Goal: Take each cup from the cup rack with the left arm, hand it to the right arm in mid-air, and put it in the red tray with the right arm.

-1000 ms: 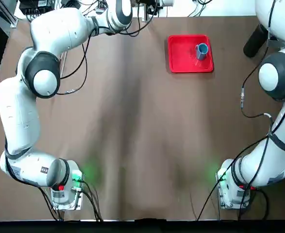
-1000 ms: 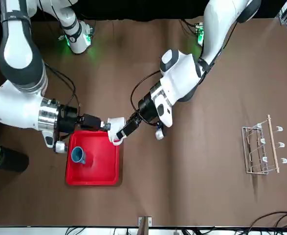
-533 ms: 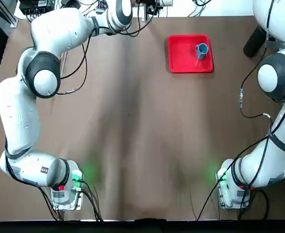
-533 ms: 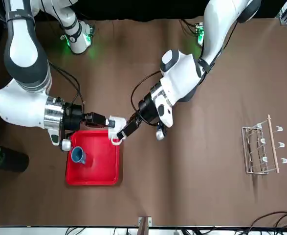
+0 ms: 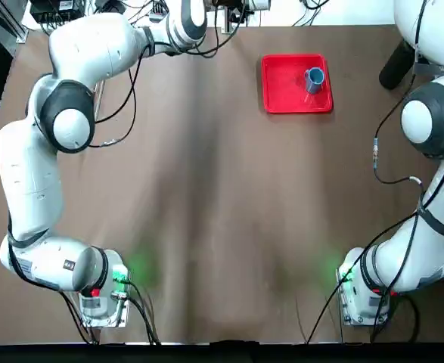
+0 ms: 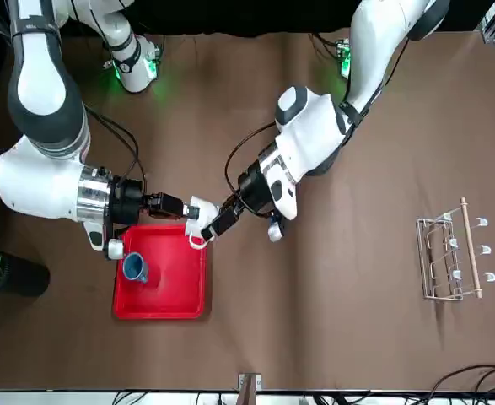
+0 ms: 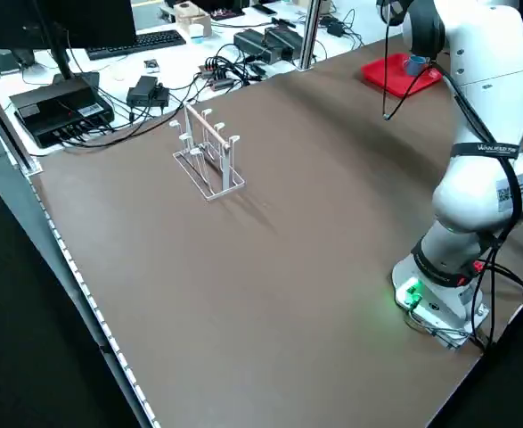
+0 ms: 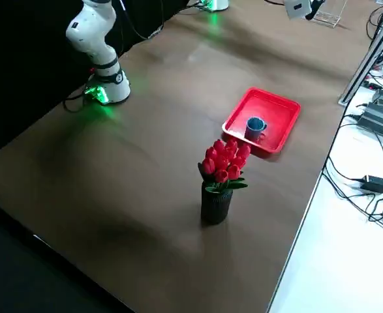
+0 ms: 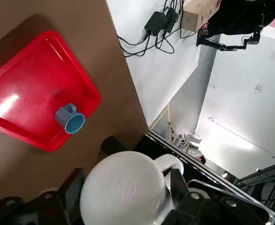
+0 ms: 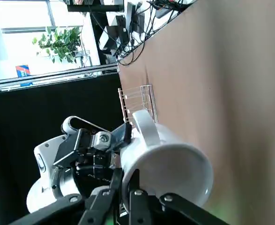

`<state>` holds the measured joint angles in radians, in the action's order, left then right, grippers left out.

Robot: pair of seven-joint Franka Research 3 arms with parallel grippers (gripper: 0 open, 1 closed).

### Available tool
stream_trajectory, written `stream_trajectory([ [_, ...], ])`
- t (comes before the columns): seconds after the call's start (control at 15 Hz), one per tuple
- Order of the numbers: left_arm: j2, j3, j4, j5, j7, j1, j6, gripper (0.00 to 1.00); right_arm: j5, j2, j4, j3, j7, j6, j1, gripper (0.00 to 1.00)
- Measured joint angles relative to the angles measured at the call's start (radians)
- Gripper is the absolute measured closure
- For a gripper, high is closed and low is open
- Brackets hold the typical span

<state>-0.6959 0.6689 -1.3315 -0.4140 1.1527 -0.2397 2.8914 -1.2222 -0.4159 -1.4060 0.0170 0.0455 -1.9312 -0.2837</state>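
White mug (image 6: pixel 200 218) up off the table in mid-air, both arms on it. Front view, clock read on that picture: right gripper (image 6: pixel 180 212) reaches it from 9 o'clock, left gripper (image 6: pixel 221 224) from about 2 o'clock. Left wrist view puts the mug between the left gripper's fingers, one to each side of the body, gripped. Right wrist view has the right gripper closed on the mug's wall near the rim, one finger over the open mouth. Handle hangs toward 6 o'clock in the front view. Red tray (image 6: pixel 178 291) on the table, about 7 o'clock from the white mug. Blue mug (image 6: pixel 135 267) upright in the tray, at its 9 o'clock side. Cup rack (image 6: pixel 451 257) stands well apart, a little past 3 o'clock from the held mug. Black vase (image 8: pixel 216 205) with red flowers (image 8: pixel 225 160) near the tray, 9 o'clock of it in the front view.
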Motion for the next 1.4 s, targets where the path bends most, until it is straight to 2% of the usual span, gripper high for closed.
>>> stream_trajectory([
  [0.07,0.000,-0.002,0.002,0.000,-0.003,0.000,0.000,0.17,0.001,0.000,0.000,0.003,0.000,0.000,0.001,0.92],
  [0.2,0.000,-0.005,0.008,0.000,-0.003,0.000,0.001,0.02,0.002,-0.001,-0.002,0.010,0.000,0.000,0.005,0.92],
  [0.4,0.000,-0.005,0.015,0.000,-0.003,0.001,0.001,0.00,0.044,-0.004,-0.004,0.017,0.000,-0.001,0.010,0.92],
  [0.67,0.003,-0.007,0.022,0.018,-0.010,0.018,0.006,0.00,0.186,-0.030,-0.008,0.021,0.003,-0.003,0.024,0.92],
  [0.93,0.017,-0.009,0.014,0.115,-0.017,0.096,-0.021,0.00,0.420,-0.112,-0.014,0.022,0.003,-0.012,0.042,0.92],
  [1.2,0.034,-0.007,0.013,0.310,-0.057,0.189,-0.262,0.00,0.629,-0.196,-0.014,0.022,0.001,-0.114,0.046,0.92],
  [1.27,0.052,-0.005,0.013,0.360,-0.126,0.226,-0.383,0.00,0.741,-0.221,-0.014,0.022,-0.008,-0.119,0.047,0.92],
  [1.4,0.076,-0.004,0.013,0.367,-0.228,0.258,-0.496,0.00,0.841,-0.241,-0.014,0.022,-0.049,-0.120,0.047,0.92],
])
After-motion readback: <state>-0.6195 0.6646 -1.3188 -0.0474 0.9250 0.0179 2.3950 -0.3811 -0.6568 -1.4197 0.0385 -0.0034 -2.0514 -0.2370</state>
